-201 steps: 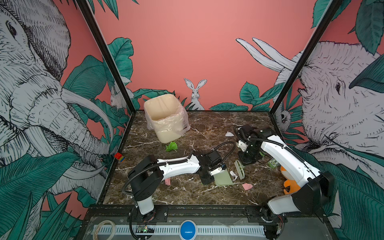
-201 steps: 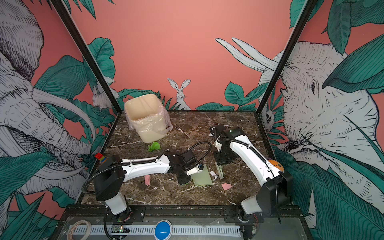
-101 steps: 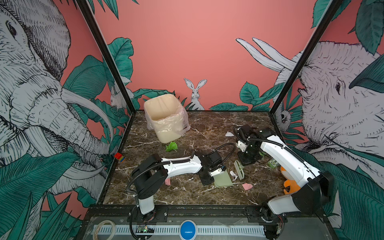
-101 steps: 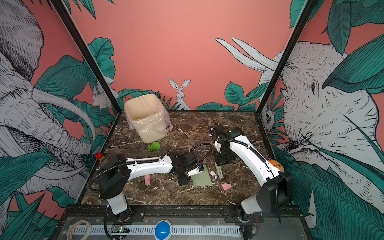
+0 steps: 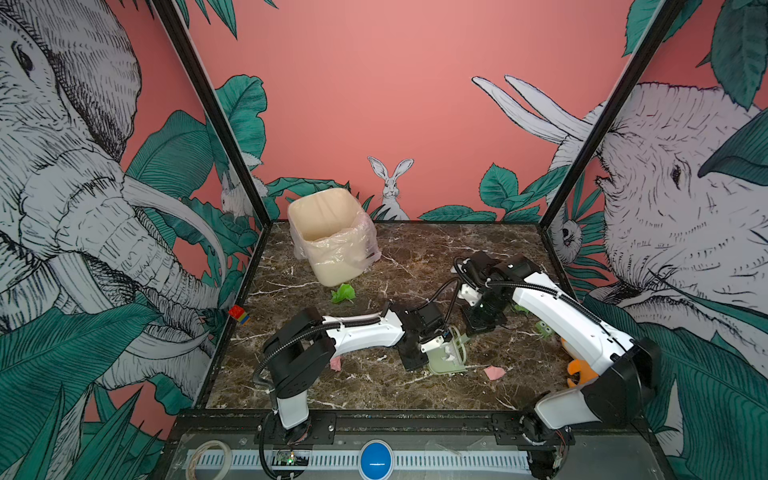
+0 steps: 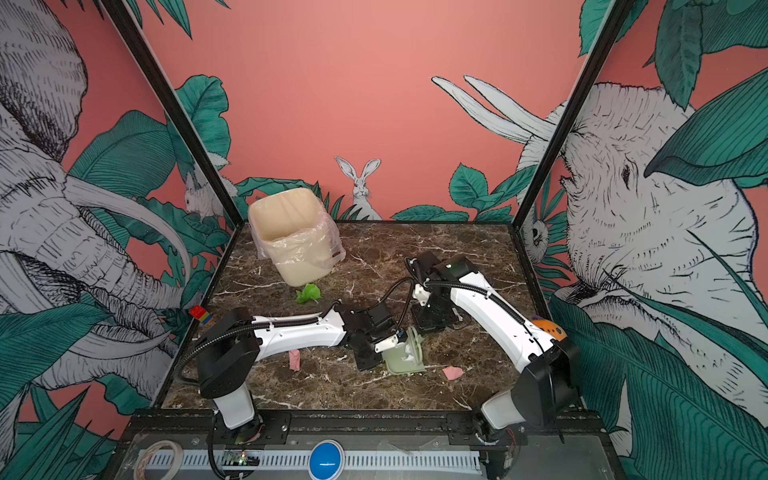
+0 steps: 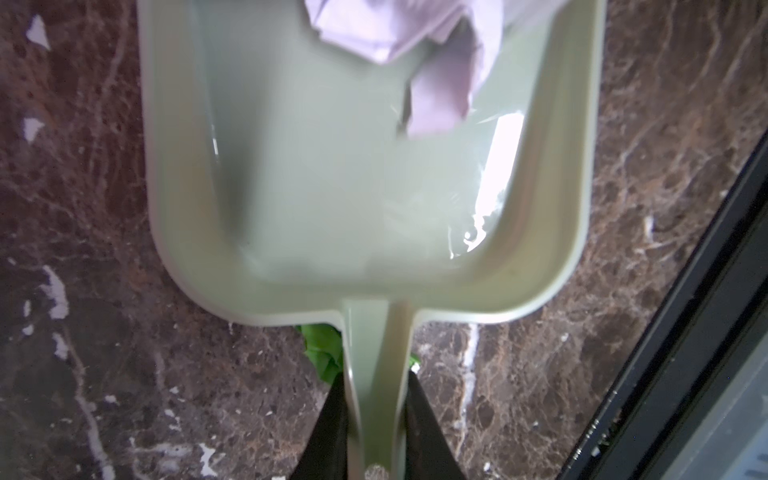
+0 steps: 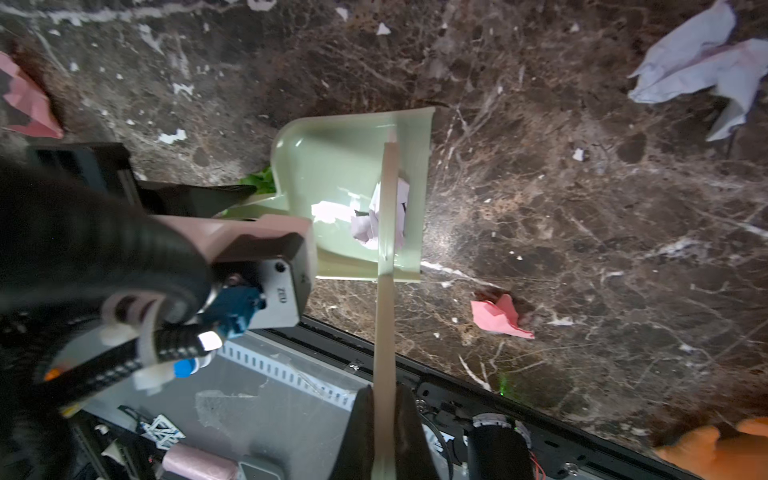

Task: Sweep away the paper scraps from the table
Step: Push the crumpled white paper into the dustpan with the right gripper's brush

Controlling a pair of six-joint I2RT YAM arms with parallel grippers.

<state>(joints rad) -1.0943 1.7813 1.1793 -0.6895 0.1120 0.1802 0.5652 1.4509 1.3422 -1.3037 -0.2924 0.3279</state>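
My left gripper (image 5: 422, 359) (image 7: 376, 415) is shut on the handle of the pale green dustpan (image 5: 446, 361) (image 7: 353, 187), which lies on the table (image 5: 415, 257). My right gripper (image 5: 484, 322) (image 8: 384, 415) is shut on a thin pale brush (image 5: 459, 340) (image 8: 384, 291) whose head stands in the pan's mouth. A white scrap (image 7: 395, 29) (image 8: 401, 199) lies inside the pan. A green scrap (image 7: 322, 353) lies under the pan's handle. Loose paper scraps include a green one (image 5: 343, 293), pink ones (image 5: 494, 372) (image 5: 336, 364) and a white one (image 8: 706, 62).
A cream bin (image 5: 332, 237) lined with a plastic bag stands at the back left. An orange plush toy (image 5: 579, 372) lies at the right edge beside my right arm. A coloured cube (image 5: 239, 314) sits at the left edge. A small green object (image 5: 544, 329) lies by the right arm.
The brush has moved left into the dustpan's mouth and the white scrap that lay between them now lies inside the pan. Both grips are unchanged.
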